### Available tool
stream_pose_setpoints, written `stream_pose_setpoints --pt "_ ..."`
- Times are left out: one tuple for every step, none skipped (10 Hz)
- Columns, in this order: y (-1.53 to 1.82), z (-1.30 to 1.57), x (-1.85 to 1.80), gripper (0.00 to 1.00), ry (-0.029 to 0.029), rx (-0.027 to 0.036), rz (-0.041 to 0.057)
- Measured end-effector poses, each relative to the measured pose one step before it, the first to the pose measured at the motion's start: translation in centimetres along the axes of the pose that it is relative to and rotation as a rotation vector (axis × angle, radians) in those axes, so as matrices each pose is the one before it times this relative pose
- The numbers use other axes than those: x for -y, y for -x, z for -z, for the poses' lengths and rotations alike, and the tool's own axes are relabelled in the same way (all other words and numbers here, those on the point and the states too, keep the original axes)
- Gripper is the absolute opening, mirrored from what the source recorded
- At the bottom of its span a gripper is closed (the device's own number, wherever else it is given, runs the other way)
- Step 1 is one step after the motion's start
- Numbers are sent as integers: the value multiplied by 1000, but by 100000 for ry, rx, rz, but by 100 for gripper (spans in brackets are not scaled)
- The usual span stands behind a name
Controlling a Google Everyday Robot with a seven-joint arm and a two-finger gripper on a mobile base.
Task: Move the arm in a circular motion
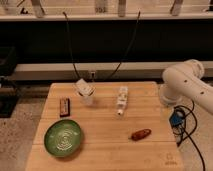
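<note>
Checking gripper first: not in view, it sits outside the frame, so can't tell its state or whether it holds anything.

Visible part of the arm (187,82): white glossy tube segments at the right edge of the camera view. A rounded joint sits at the far right corner of the wooden table (105,152), and a thick segment runs from it down and out past the right edge. Small dark screw holes show along that segment. No contact with any tabletop item; all of them are well apart from it.

Just below the arm, beside the table's right edge: a small blue part (176,120) with dark cables trailing down to the floor.

On the table, nearest the arm outward:
- brown oblong item (140,134), front right of centre, lying flat
- white bottle (122,99), lying on its side near the middle, long axis roughly front to back
- clear cup (85,92), back left of centre, with something pale tilted in its mouth; can't tell what
- dark rectangular bar (64,106), left of the cup, flat
- green plate (63,137), front left, pale ring pattern inside

Behind the table: two black cables (71,50) hang down from above and come closer together but stay apart at the back ledge.
</note>
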Motion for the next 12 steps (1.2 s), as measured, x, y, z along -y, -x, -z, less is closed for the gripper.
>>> stream_pose_setpoints --pt "437 -137 494 80 130 30 380" --pt "-54 -136 112 80 283 -656 261" --pt "53 -143 -14 80 215 -160 265" --pt "248 -38 400 80 -236 355 662" --pt "502 -13 320 80 338 18 877" --pt "974 -25 521 80 50 406 1381" --pt "398 -71 101 80 436 33 706" --pt "174 -82 -130 80 867 -430 617" --pt "482 -39 116 80 134 480 616" --pt "631 7 355 80 -207 416 1085" --pt "512 -6 48 80 51 153 1060" --pt "893 -51 112 80 209 600 1211"
